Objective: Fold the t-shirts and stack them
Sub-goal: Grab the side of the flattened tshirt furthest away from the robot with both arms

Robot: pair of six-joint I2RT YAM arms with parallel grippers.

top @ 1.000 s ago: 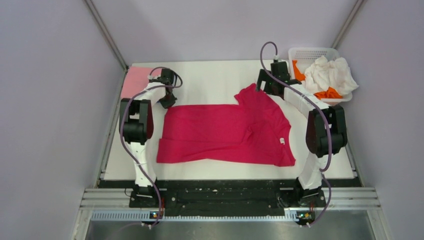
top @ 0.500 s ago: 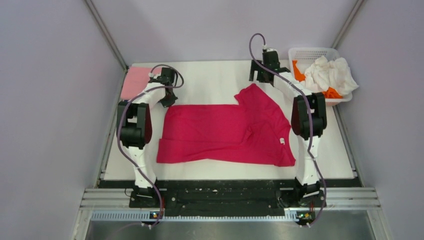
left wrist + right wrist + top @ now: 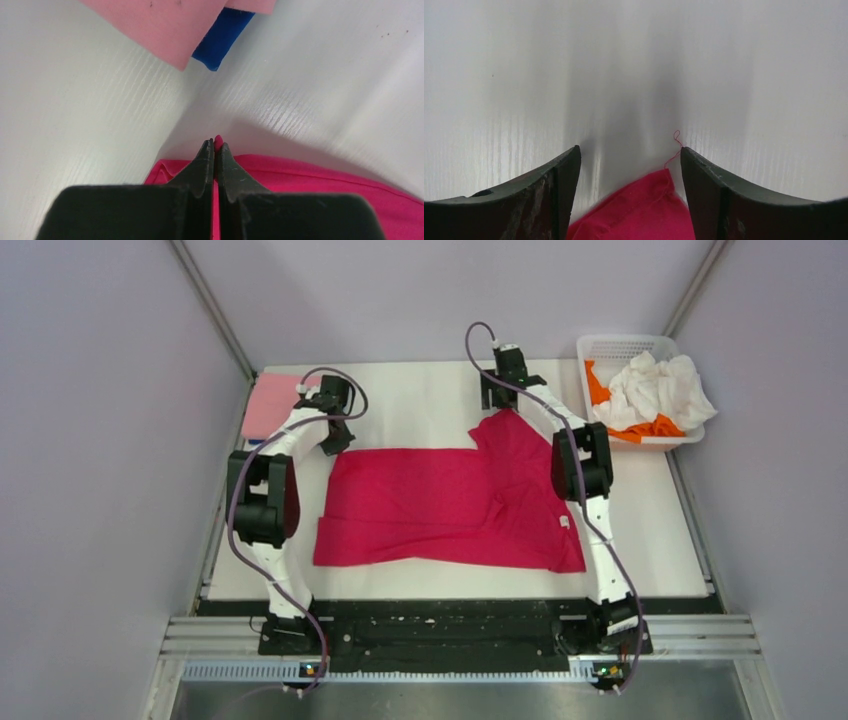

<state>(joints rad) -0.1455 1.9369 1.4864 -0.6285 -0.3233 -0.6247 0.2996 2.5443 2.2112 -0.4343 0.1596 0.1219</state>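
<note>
Crimson t-shirt [image 3: 450,505] spread, unfolded — left gripper [image 3: 215,145] clamped on hem, right gripper [image 3: 629,155] apart astride sleeve | pink t-shirt [image 3: 268,403] stacked, 10 o'clock | basket [image 3: 625,343] loaded, 2 o'clock

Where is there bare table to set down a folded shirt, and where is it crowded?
Free: the far strip between pink shirt and right gripper; the right side between red shirt and basket. Crowded: the middle, under the red shirt.
</note>
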